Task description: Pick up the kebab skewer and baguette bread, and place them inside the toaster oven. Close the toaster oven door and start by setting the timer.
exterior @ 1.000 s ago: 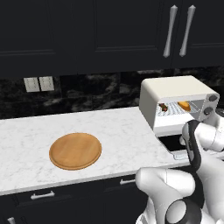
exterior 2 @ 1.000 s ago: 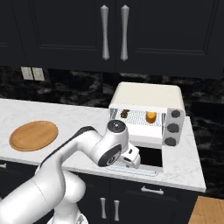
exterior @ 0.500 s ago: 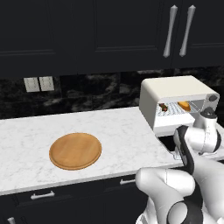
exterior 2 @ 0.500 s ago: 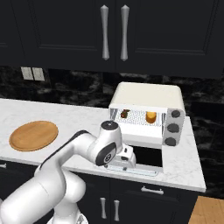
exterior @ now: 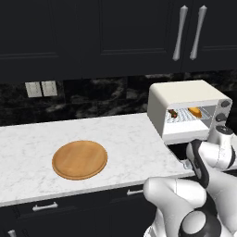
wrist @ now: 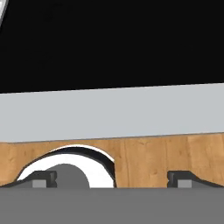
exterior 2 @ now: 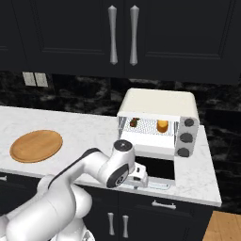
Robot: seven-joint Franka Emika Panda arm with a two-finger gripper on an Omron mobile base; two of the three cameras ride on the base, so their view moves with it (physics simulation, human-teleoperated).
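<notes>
Food loaded, oven open

We see the kebab skewer [exterior 2: 134, 123] and baguette bread [exterior 2: 162, 125] on the rack inside the toaster oven [exterior 2: 157, 121], center frame; its door [exterior 2: 153, 167] hangs down, our gripper [wrist: 112, 177] released wide.

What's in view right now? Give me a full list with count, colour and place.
oven: one, cream-white, right end of the counter, against the wall
door: one, dark glass, folded down flat in front of the oven
skewer: one, dark red-brown, left side of the rack inside the oven
bread: one, golden-yellow, right side of the rack
knobs: three, dark, stacked on the oven's right front
board: one, round, wooden, left on the counter
counter: one, white marble
cabinets: black, above and below, silver handles
outlets: two, pale, on the black backsplash
arm: one, white, at the door's front edge
tool: one, dark tips, open, nothing between them
</notes>
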